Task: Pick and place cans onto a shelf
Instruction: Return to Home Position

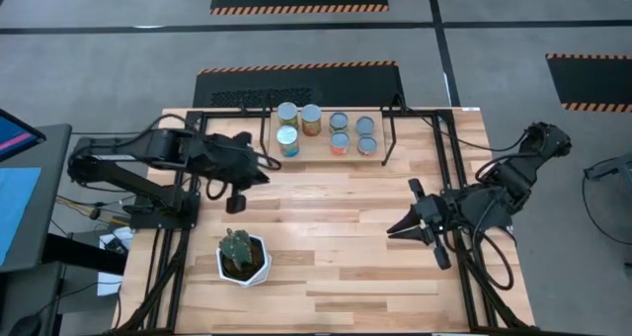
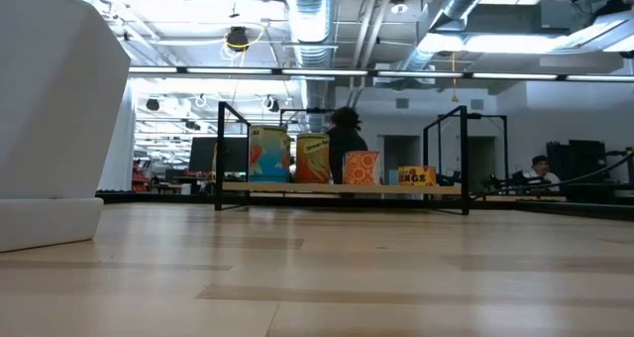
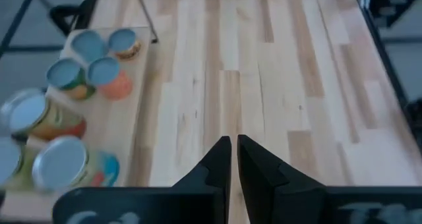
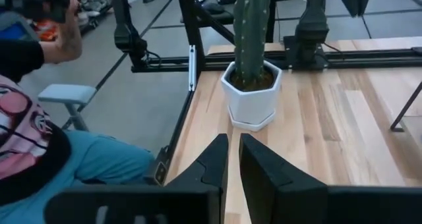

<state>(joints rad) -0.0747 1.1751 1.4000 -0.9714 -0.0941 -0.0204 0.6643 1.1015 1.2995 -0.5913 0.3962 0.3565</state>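
Several cans [image 1: 326, 130] stand upright on their bases on the low light-wood shelf [image 1: 321, 148] at the table's far middle. They also show in the low view [image 2: 312, 159] and the left wrist view [image 3: 66, 118]. My left gripper [image 1: 269, 164] hovers just in front of the shelf's left end, shut and empty; its fingers [image 3: 234, 145] point toward the table's right. My right gripper [image 1: 393, 227] is over the right half of the table, slightly open and empty, and points left toward the cactus pot [image 4: 252, 95].
A white hexagonal pot with a green cactus [image 1: 242, 257] stands at the near left. Black frame rails [image 1: 449, 178] run along the table's sides. A seated person [image 4: 39, 138] shows beyond the table's near edge. Bare wood [image 1: 336, 208] lies between the two grippers.
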